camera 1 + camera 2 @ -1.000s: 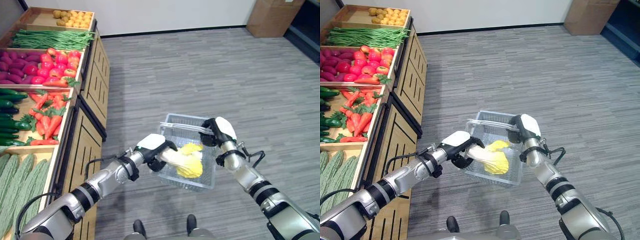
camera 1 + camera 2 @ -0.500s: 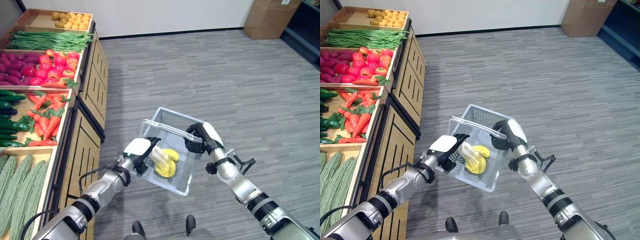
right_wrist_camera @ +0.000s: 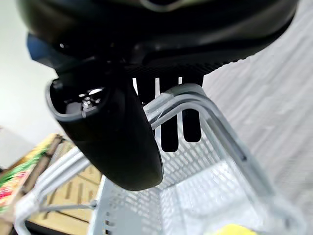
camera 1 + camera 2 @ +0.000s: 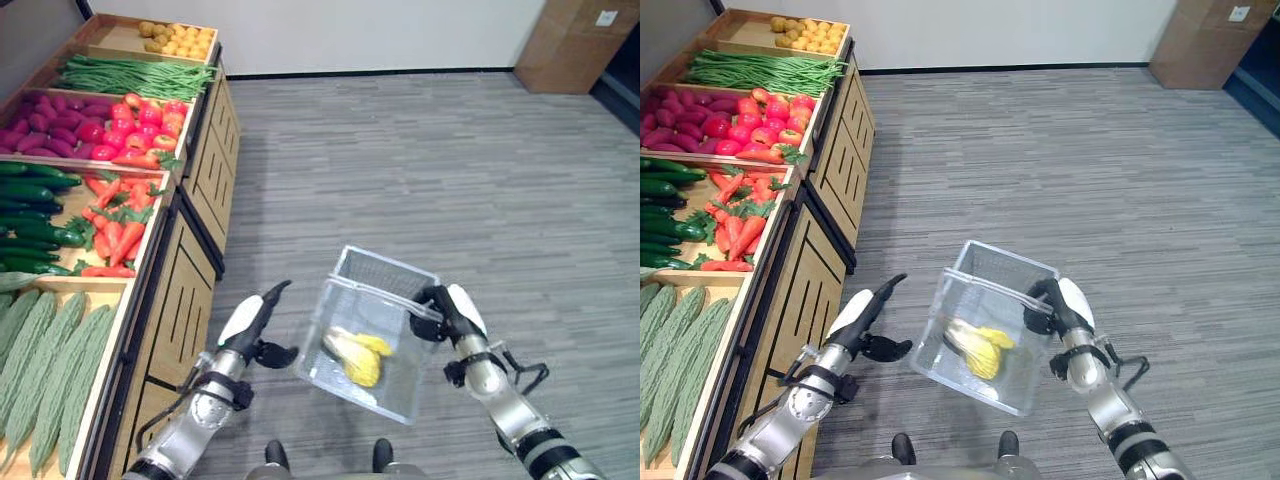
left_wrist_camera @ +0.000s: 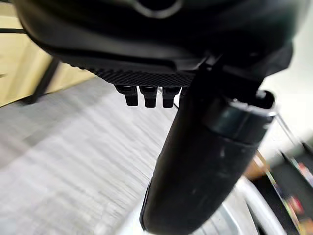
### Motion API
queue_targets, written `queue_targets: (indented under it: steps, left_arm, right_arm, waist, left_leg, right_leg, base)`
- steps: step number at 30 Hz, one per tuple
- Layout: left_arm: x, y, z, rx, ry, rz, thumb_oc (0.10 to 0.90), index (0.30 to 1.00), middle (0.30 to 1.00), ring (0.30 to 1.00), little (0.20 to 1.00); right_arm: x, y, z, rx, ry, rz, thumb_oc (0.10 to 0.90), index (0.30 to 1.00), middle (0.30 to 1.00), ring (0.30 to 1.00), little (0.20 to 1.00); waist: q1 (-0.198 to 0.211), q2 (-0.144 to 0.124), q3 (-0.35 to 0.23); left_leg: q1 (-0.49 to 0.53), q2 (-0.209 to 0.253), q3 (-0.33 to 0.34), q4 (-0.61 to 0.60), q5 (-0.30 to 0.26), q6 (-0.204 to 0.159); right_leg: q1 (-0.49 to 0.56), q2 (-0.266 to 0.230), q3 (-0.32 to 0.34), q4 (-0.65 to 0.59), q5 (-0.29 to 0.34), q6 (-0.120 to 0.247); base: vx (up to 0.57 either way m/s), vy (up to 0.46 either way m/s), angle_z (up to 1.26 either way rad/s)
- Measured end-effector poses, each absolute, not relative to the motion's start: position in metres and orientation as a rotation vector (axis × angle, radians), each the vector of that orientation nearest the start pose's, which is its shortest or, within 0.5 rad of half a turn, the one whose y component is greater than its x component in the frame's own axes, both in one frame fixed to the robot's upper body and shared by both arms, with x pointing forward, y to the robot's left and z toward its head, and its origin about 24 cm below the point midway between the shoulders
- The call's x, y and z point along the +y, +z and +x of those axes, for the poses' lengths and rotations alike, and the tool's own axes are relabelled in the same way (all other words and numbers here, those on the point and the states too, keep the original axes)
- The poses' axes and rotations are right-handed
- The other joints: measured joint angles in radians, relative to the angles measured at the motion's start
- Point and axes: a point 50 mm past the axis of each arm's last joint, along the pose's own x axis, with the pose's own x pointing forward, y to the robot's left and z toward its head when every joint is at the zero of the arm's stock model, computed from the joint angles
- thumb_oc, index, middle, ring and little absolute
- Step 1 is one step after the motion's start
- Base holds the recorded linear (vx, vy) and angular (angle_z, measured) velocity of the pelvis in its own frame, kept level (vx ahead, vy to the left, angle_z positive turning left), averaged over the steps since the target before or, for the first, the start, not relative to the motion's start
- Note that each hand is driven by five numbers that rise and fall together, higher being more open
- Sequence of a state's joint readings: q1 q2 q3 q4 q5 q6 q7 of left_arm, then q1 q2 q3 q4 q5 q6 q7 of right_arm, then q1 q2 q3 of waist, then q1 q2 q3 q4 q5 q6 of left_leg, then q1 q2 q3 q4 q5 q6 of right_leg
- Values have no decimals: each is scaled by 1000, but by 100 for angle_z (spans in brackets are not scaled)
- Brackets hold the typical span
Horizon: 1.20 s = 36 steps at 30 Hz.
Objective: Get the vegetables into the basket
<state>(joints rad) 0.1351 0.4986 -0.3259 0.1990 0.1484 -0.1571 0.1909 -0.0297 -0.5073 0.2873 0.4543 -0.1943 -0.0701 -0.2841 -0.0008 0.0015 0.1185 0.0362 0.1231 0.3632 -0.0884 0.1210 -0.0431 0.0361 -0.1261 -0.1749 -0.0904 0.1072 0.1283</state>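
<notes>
Right robot hand (image 4: 447, 312) grips the handles of the plastic basket (image 4: 390, 290), fingers and thumb curled round them; right wrist view shows the handles passing between thumb and fingers. Basket hangs tilted over the grey floor (image 4: 420, 150), just right of the produce stand (image 4: 185, 300). Inside, on the basket's bottom: one pale cabbage w/ yellow leaves (image 4: 355, 354). It is seen through the basket's open top.

Left robot hand (image 4: 252, 320) is held beside the basket, apart from it, fingers straight, thumb spread toward the basket; it holds nothing. Left wrist view: thumb in front, fingertips in a row past it, basket rim blurred at the picture's edge.

Stand bins, far to near: small yellow potatoes (image 4: 178, 40), green beans (image 4: 135, 75), purple veg. (image 4: 60, 110) beside red tomatoes (image 4: 145, 125), cucumbers (image 4: 25, 215) beside carrots (image 4: 115, 215), bitter gourds (image 4: 50, 370). Cucumber and gourd bins are cut off at the picture's edge.

Cardboard box (image 4: 580, 40) by the far wall carries a small white label; its print is too small to read.
</notes>
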Motion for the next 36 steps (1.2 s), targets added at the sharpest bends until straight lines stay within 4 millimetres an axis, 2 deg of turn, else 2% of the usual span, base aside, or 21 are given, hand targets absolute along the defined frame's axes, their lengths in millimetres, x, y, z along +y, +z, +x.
queue_targets:
  steps: [3, 7, 9, 13, 14, 16, 17, 20, 24, 31, 36]
  left_arm:
    - [218, -41, 183, 324, -104, 558, 900, 1000, 1000, 1000, 1000]
    - [238, -72, 158, 526, -67, 553, 900, 1000, 1000, 1000, 1000]
    - [242, -80, 151, 578, -55, 552, 900, 1000, 1000, 1000, 1000]
    - [253, -114, 129, 778, 57, 509, 900, 1000, 1000, 1000, 1000]
    - [257, -128, 113, 885, 77, 528, 900, 1000, 1000, 1000, 1000]
    - [257, -137, 98, 966, 82, 539, 900, 1000, 1000, 1000, 1000]
    - [257, -139, 96, 978, 85, 538, 900, 1000, 1000, 1000, 1000]
    - [256, -150, 73, 1086, 72, 590, 900, 1000, 1000, 1000, 1000]
    - [255, -156, 57, 1161, 16, 669, 900, 1000, 1000, 1000, 1000]
    - [250, -160, 48, 1217, -36, 726, 900, 1000, 1000, 1000, 1000]
    - [244, -161, 52, 1205, -40, 711, 900, 1000, 1000, 1000, 1000]
  right_arm:
    - [-260, -44, 216, 401, -91, -817, 400, 300, 300, 300, 300]
    - [-281, -57, 199, 506, -153, -844, 400, 300, 300, 300, 300]
    - [-286, -60, 194, 533, -175, -845, 400, 300, 300, 300, 300]
    - [-295, -71, 179, 610, -208, -835, 400, 300, 300, 300, 300]
    - [-296, -75, 174, 632, -213, -825, 400, 300, 300, 300, 300]
    - [-297, -76, 171, 642, -222, -809, 400, 300, 300, 300, 300]
    - [-297, -76, 170, 643, -222, -808, 400, 300, 300, 300, 300]
    - [-297, -77, 168, 647, -222, -806, 400, 300, 300, 300, 300]
    - [-297, -78, 166, 645, -224, -791, 400, 300, 300, 300, 300]
    - [-296, -79, 164, 649, -234, -756, 400, 300, 300, 300, 300]
    - [-295, -79, 164, 649, -233, -752, 400, 300, 300, 300, 300]
  waist:
    - [9, 0, 0]
    - [11, 0, -1]
    - [11, 0, -1]
    - [8, 0, -13]
    - [2, 1, -22]
    - [-4, -1, -26]
    - [-4, -1, -27]
    - [-4, 0, -34]
    - [-4, -1, -36]
    - [-4, -2, -47]
    - [1, -2, -58]
  left_leg:
    - [-3, -1, -7, 0, 0, 0]
    - [-4, -2, -17, 0, 0, 0]
    - [-7, -2, -18, 0, 0, -1]
    - [-9, -2, -21, 0, 1, -1]
    - [-9, -1, -21, 0, 1, -1]
    - [-10, 0, -21, 0, 1, -1]
    - [-10, 0, -21, 0, 1, -1]
    - [-10, 1, -21, 0, 1, -1]
    - [-9, 1, -20, 0, 1, -3]
    - [-12, 1, -16, 0, 1, -4]
    - [-20, 2, -17, 0, 1, -4]
  right_leg:
    - [1, 0, -7, 1, -1, 0]
    - [3, -3, -19, -1, -11, -2]
    - [1, -2, -21, -1, -12, -3]
    - [1, -2, -24, -1, -12, -3]
    - [0, -1, -25, -1, -12, -3]
    - [0, 0, -25, -1, -13, -4]
    - [0, 0, -25, -1, -13, -4]
    - [0, 1, -24, -1, -14, -5]
    - [-1, 1, -22, -1, -21, 2]
    - [-7, 1, -18, 1, -20, 2]
    - [-13, 2, -20, 1, -20, 2]
  base:
    - [-1, -7, 7]
    - [0, -6, 7]
    - [-3, -3, 2]
    - [0, 0, 0]
    - [0, 0, 0]
    - [0, 0, 0]
    - [0, 0, 0]
    - [0, 0, 0]
    - [0, 0, 0]
    - [-14, -1, -1]
    - [-4, -15, 1]
